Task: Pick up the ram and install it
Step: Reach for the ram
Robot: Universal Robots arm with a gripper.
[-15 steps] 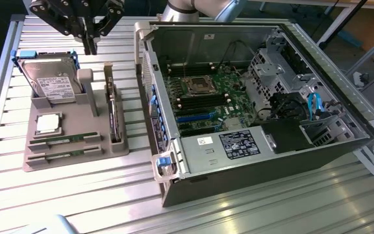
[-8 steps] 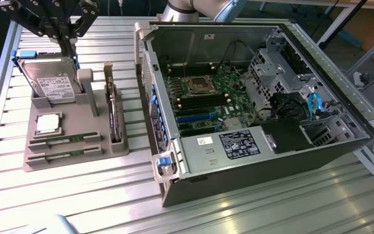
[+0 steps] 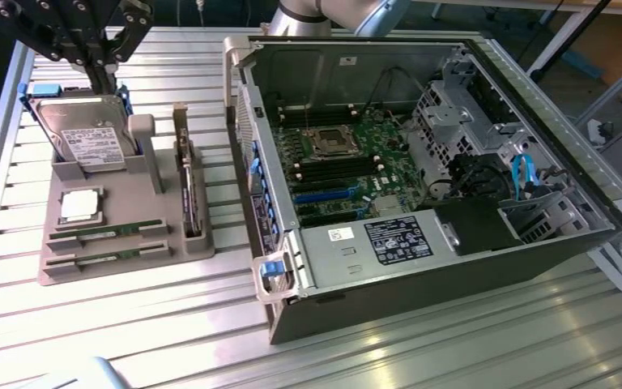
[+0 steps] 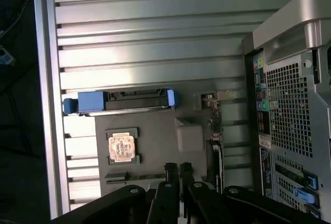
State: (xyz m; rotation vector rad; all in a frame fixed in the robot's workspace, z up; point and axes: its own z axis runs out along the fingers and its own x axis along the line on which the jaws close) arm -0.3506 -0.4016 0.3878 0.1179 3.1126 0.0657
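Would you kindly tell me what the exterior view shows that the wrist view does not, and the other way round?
Exterior view: the computer case lying open, with its motherboard, and two ram sticks resting in slots of the gray holder.
Wrist view: the case's perforated rear panel with its ports.
Both: the hand above the holder, the hard drive with blue rails, the square processor chip, and the slatted table.

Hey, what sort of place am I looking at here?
Probably a robotics lab bench set up for PC assembly: an open computer case sits on a slatted metal table, beside a grey tray holding a hard drive and ram sticks.
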